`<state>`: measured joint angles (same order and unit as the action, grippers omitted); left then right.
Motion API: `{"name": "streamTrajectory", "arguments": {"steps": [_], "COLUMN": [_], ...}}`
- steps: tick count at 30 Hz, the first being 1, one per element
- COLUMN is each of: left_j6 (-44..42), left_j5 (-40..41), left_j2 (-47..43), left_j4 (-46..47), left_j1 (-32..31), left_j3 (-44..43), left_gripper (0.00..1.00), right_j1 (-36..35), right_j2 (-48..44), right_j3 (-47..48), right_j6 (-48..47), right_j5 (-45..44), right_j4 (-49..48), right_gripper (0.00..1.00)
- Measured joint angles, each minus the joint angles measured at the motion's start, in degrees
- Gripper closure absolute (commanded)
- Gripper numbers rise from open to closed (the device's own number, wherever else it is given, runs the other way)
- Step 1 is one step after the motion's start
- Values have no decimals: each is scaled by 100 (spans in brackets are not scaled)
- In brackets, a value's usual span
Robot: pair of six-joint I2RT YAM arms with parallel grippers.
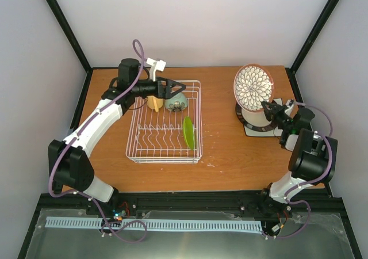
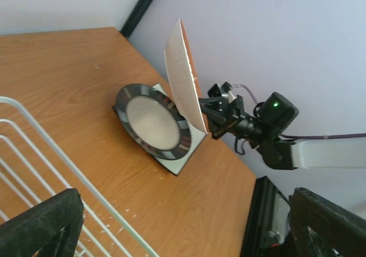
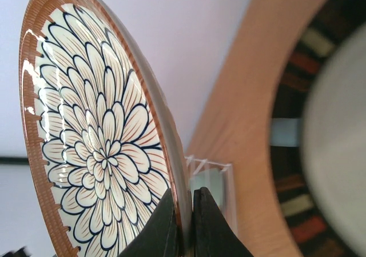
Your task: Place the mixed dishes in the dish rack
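Right wrist view fills its left half with the petal-patterned red-rimmed plate [image 3: 103,143], whose lower rim is pinched between the two dark fingers of the right hand [image 3: 186,223], clamped tight on the edge. The plate stands almost on edge, probably so that it can slide between upright prongs. The blurred band at the right of that frame is the dark-rimmed cream plate [image 3: 320,154]. From the top external view, the patterned plate [image 1: 253,87] hangs in the upper right of the frame. It is above the cream plate [image 1: 253,124] stacked on the square white plate [image 1: 250,133], and well apart from the dish rack [image 1: 138,147] left of centre on the worktop [image 1: 224,149]. This view best shows the rack's load: the small lime-green plate [image 1: 188,132] on edge near its right side, and the pale mint bowl [image 1: 176,102] and yellow cup [image 1: 154,102] at its far end. The left hand [image 1: 178,88] hovers over those two, spread wide and empty. The left wrist view alone shows the patterned plate's plain white back [image 2: 184,77] and the full ring of the cream plate [image 2: 151,121]. The held plate's lower edge is clear of the stack.
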<state>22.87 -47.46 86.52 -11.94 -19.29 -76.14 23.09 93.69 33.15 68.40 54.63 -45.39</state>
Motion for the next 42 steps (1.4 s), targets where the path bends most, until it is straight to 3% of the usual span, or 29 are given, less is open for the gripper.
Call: {"name": "streamTrajectory", "arguments": {"steps": [2,3,4,5,6,9,11,16,22,24,27,30,32,34,35,38,42], "left_j6": [111,162,192,247,269,310,376,345,310,306,267,168,107,103,151,282,308], "left_j5": [-184,-249,-302,-334,-367,-415,-409,-275,57,201,483,815,1051,1370,1631,2559,2793], "left_j2": [11,13,20,35,59,160,258,474,619,686,837,1038,1178,1298,1329,1425,1447], "left_j4": [66,83,87,94,116,166,146,-42,-356,-466,-688,-1054,-1316,-1617,-1788,-2052,-2234], "left_j1": [-17,-63,-105,-144,-214,-468,-671,-986,-1147,-1147,-1161,-1174,-1193,-1209,-1211,-1202,-1233], "left_j3": [-22,-39,-68,-107,-162,-323,-446,-708,-984,-1091,-1294,-1602,-1858,-2100,-2181,-2282,-2319], "left_gripper": [13,24,48,62,63,45,43,20,18,23,43,54,69,93,98,99,99], "right_j1": [-92,-188,-297,-420,-605,-1126,-1469,-2031,-2345,-2433,-2553,-2677,-2728,-2785,-2813,-2999,-3115], "right_j2": [0,0,0,0,0,2,7,15,2,-35,-160,-352,-468,-623,-710,-1060,-1268], "right_j3": [-59,-87,-101,-109,-111,-109,-90,87,385,457,535,608,675,741,774,846,896], "right_j6": [431,645,798,909,1023,1156,1174,1154,1093,1040,938,796,660,385,160,-807,-1298], "right_j5": [72,103,120,138,153,179,177,175,52,-44,-197,-446,-645,-892,-1005,-1353,-1624], "right_j4": [-627,-953,-1180,-1364,-1539,-1786,-1825,-1746,-1598,-1447,-1152,-811,-518,-164,-2,494,1191], "right_gripper": [97,97,97,97,97,97,97,97,97,97,97,97,97,97,97,97,97]}}
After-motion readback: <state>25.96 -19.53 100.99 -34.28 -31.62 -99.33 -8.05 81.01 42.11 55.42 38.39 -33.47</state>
